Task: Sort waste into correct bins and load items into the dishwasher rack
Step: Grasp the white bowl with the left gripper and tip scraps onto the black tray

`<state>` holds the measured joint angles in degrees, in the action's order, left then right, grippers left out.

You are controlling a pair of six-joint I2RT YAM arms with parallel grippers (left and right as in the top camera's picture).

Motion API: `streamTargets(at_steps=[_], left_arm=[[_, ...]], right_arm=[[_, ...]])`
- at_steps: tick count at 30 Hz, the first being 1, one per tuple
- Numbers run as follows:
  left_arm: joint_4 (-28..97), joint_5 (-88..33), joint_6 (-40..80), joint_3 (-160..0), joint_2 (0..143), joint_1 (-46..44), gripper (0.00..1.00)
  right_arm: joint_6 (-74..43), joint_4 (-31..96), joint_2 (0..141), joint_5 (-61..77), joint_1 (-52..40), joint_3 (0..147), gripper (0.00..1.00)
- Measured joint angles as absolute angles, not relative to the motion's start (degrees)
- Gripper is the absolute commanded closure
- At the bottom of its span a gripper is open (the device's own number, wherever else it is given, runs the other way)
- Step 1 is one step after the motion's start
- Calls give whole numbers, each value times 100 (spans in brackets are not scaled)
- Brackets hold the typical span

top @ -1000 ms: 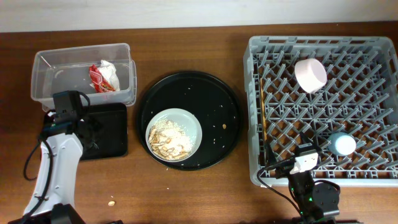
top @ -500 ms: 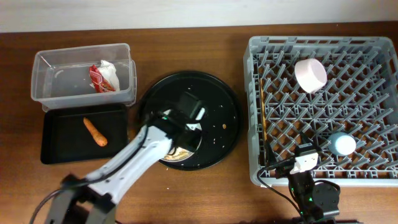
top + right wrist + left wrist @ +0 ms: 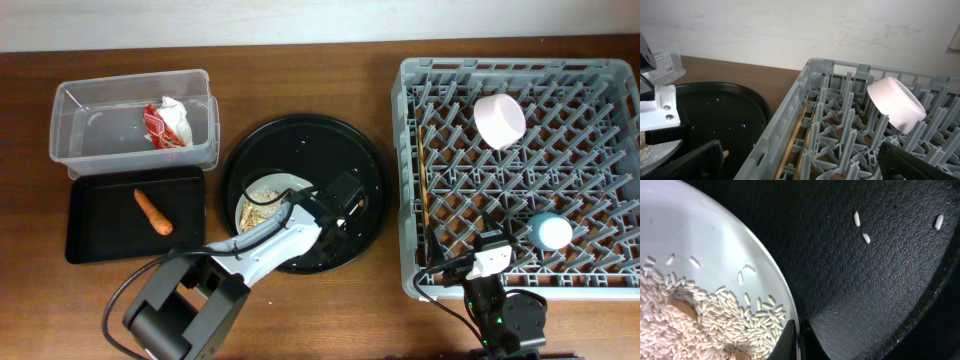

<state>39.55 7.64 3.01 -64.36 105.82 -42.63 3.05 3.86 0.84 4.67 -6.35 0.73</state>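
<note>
The pale plate [image 3: 275, 181] with rice scraps [image 3: 260, 208] sits on the round black tray [image 3: 360, 160]. My left gripper [image 3: 338, 205] is shut on the plate's right rim; in the left wrist view the jaws [image 3: 797, 336] pinch the rim of the plate [image 3: 700, 240] beside the rice [image 3: 690, 325]. The carrot stick [image 3: 152, 211] lies in the black rectangular tray [image 3: 90, 240]. The napkin [image 3: 178, 118] and red wrapper [image 3: 155, 125] lie in the clear tub [image 3: 80, 150]. The rack [image 3: 415, 180] holds the white bowl [image 3: 499, 120], blue cup [image 3: 550, 232] and chopsticks [image 3: 423, 185]. My right gripper [image 3: 805, 165] is open at the rack's front edge.
Loose rice grains [image 3: 860, 225] are scattered on the round tray. A small crumb [image 3: 180, 325] lies on the wooden table near the front. The bowl [image 3: 895, 102] leans on pegs in the right wrist view.
My left arm left the black rectangular tray, where the carrot now lies, swung right to the round tray and closed on the plate's right rim. The right arm has not moved.
</note>
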Motion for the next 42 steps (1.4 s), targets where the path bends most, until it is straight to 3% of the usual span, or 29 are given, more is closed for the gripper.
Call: streamTargets(at_steps=[5, 10, 16, 28, 32, 34, 36, 39, 42], left_arm=[[5664, 1597, 956, -8283, 10724, -4257, 100], [6069, 1643, 1592, -8718, 10455, -3621, 100], [6582, -1061, 655, -8733, 10005, -770, 100], [7465, -4807, -1140, -8733, 10001, 2685, 99], [8532, -6453, -2816, -8742, 9994, 3647, 99], [9579, -7229, -4219, -8753, 9974, 4134, 99], [9664, -7570, -5002, -8753, 9968, 4504, 99], [9631, -7662, -5216, -8753, 9966, 4318, 99], [9190, -7762, -5221, -8750, 9953, 2873, 99]], right_arm=[[303, 388, 80, 467, -635, 73, 2], [303, 386, 80, 469, -635, 73, 2], [305, 386, 80, 469, -635, 73, 2], [303, 386, 80, 469, -635, 71, 2], [298, 386, 80, 467, -635, 73, 2], [303, 386, 80, 469, -635, 73, 2], [303, 386, 80, 469, -635, 71, 2], [303, 386, 80, 469, -635, 73, 2], [305, 388, 80, 467, -635, 73, 2]])
